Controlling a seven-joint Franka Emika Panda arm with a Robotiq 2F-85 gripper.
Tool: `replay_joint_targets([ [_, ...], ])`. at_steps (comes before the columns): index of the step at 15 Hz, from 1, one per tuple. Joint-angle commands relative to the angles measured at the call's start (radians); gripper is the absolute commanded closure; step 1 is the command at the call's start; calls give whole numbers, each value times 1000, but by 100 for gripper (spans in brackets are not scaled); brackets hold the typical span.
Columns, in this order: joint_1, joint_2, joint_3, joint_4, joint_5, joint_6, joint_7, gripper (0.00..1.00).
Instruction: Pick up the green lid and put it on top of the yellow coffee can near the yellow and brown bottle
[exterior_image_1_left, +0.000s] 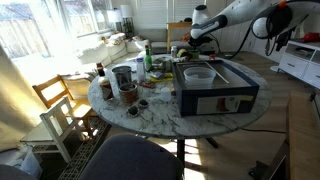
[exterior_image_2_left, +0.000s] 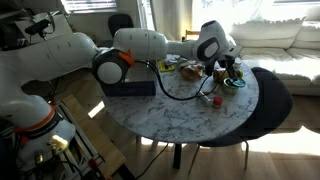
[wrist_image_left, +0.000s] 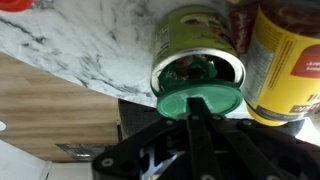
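Note:
In the wrist view my gripper (wrist_image_left: 198, 108) is shut on the green lid (wrist_image_left: 215, 99), one dark finger lying across its middle. The lid hangs at the near rim of the open yellow coffee can (wrist_image_left: 185, 45), whose mouth shows just behind it. The yellow and brown bottle (wrist_image_left: 290, 60) stands close against the can's right side. In both exterior views the gripper (exterior_image_1_left: 190, 38) (exterior_image_2_left: 222, 64) hovers over the cluster of bottles and cans on the round marble table (exterior_image_1_left: 150, 118); the lid is too small to make out in the first.
A blue box (exterior_image_1_left: 215, 92) with a grey tray on top fills one side of the table (exterior_image_2_left: 190, 115). A metal can (exterior_image_1_left: 122, 78) and bottles stand near it. Wooden chairs (exterior_image_1_left: 62, 105), a dark chair (exterior_image_1_left: 130, 160) and a white sofa (exterior_image_2_left: 290, 40) surround the table.

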Motion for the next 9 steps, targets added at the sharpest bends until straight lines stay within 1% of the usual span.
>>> replay_joint_targets([
  [1,8,16,-17,-2,8,17,12,100],
  [9,8,8,5,-4,21,-30,-40,100],
])
